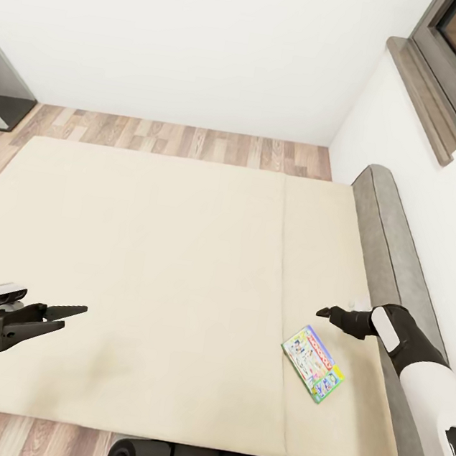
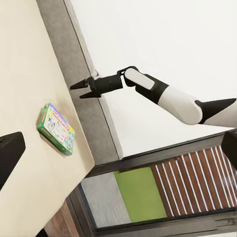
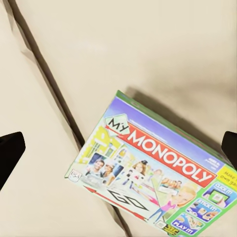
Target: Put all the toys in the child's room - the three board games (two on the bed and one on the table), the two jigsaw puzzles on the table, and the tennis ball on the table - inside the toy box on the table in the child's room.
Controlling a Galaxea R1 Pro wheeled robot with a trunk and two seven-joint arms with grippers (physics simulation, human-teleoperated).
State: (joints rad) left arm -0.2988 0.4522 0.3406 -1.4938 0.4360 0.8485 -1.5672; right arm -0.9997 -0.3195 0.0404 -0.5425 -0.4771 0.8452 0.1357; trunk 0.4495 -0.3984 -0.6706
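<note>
Right gripper, jaws apart & empty, hovering over board game on bed; left gripper also open, holding nothing; pickup not yet begun.

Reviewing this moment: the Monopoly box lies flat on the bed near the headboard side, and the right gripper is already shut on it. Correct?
Not quite. The My Monopoly box does lie flat on the bed near the grey headboard, but the right gripper is open and hovers above it, apart from the box, as the head view shows.
</note>
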